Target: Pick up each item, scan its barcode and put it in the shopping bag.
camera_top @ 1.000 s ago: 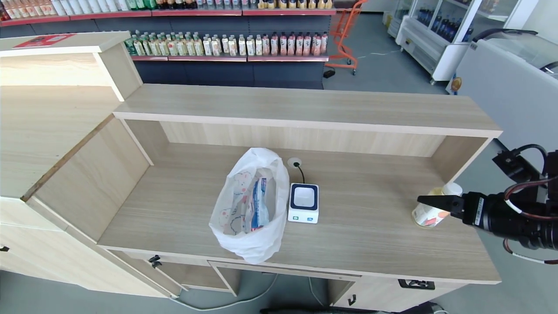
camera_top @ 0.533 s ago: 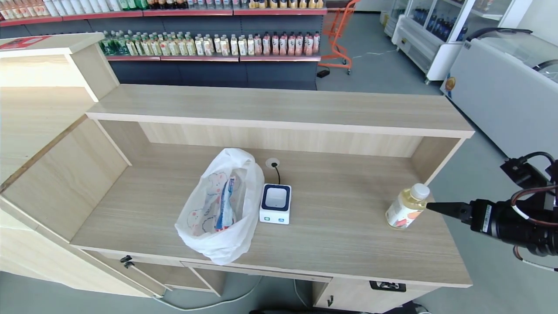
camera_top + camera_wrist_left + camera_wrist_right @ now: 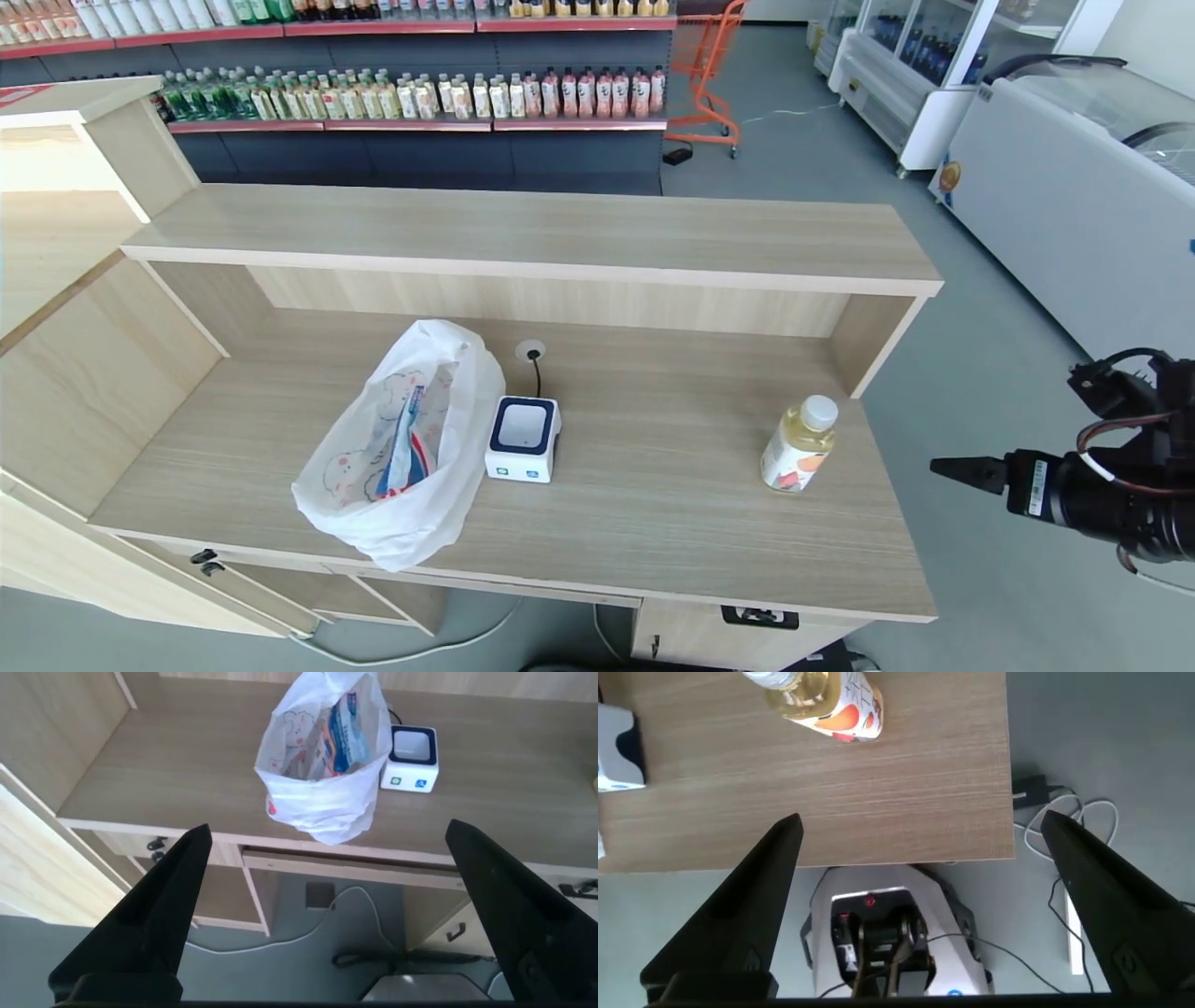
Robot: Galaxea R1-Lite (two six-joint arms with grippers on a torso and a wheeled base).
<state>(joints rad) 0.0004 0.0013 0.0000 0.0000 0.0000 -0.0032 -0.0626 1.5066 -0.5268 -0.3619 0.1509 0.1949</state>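
- Bottle [image 3: 798, 443]: stands upright near the right end of the counter [image 3: 653, 523], well apart from the scanner [image 3: 523, 451] and the bag [image 3: 392, 439].
- It is a small clear bottle of pale yellow drink with a white cap and a printed label round its middle.
- Handling, as I judge it: light to moderate in weight, and fairly stiff since it looks full. The wall is round and smooth, so it may slip or twist between the fingers.
- Tall on a narrow base, it could tip if nudged from the side.
- Best hold: across the body at the label, below the shoulder, not at the cap. The barcode's place on the label cannot be made out.
- Right gripper [image 3: 966, 471]: off the counter's right end, apart from the bottle, fingers spread wide and holding nothing.
- Left gripper [image 3: 327, 831]: in front of the counter, above the floor, also spread wide and empty.
- The bag is soft, thin plastic with its mouth open and packets inside, just beside the scanner.
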